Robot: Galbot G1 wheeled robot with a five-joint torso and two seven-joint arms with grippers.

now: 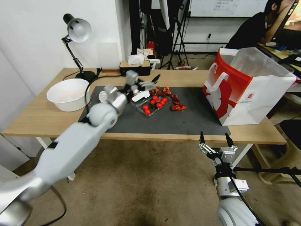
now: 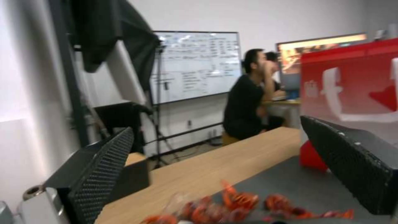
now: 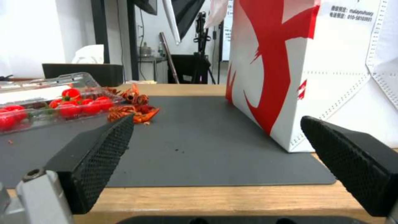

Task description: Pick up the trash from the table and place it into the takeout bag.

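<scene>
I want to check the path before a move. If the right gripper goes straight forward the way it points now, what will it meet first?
Probably the table edge. The right gripper is open, near the front edge, pointing across the grey mat, with the red-and-white bag beyond to one side. Its height relative to the tabletop is unclear.

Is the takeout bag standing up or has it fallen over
Standing upright. In the head view the takeout bag rests on its base at the table's right end, mouth open upward, handle hanging down its red side.

Pale grey rounded arms; black cables; each pincer (image 1: 215, 138) has black, dimple-textured fingers (image 3: 97, 155).
</scene>
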